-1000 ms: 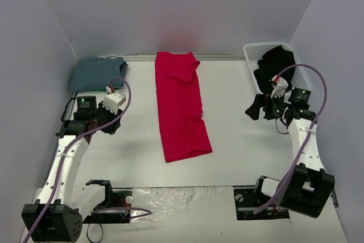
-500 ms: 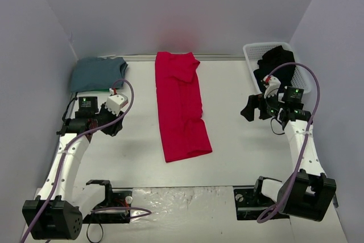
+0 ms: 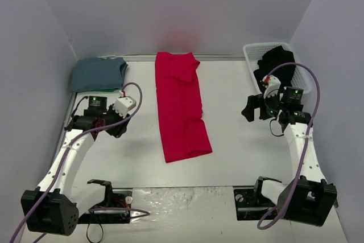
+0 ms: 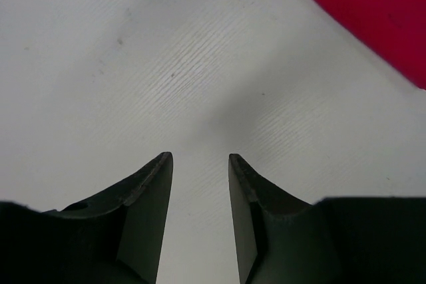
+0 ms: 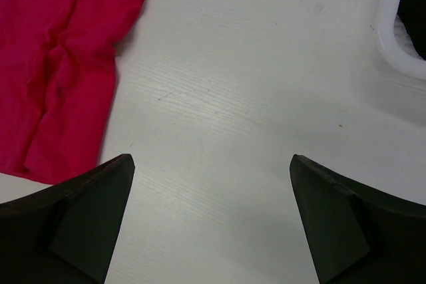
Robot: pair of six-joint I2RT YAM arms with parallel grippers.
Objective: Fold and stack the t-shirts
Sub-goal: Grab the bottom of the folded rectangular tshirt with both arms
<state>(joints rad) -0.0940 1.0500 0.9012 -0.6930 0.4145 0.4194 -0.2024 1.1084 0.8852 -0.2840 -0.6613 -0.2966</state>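
The red t-shirt [image 3: 181, 106] lies as a long folded strip in the middle of the table. The blue-grey t-shirt [image 3: 98, 73] lies folded at the back left. The black t-shirt [image 3: 276, 64] is heaped in the white basket [image 3: 250, 55]. My left gripper [image 3: 118, 129] hovers over bare table left of the red shirt, jaws a little apart and empty [image 4: 200, 157]; the red shirt's edge [image 4: 373, 11] shows at its upper right. My right gripper [image 3: 248, 109] is wide open and empty [image 5: 212, 159] over bare table between the red shirt [image 5: 60, 64] and the basket [image 5: 393, 38].
Grey walls close in the table on the left, back and right. The arm bases and cables sit at the near edge. The basket stands in the back right corner, close behind my right arm.
My left gripper has moved to the right, towards the red shirt. My right gripper has stayed about where it was. The shirts have not moved.
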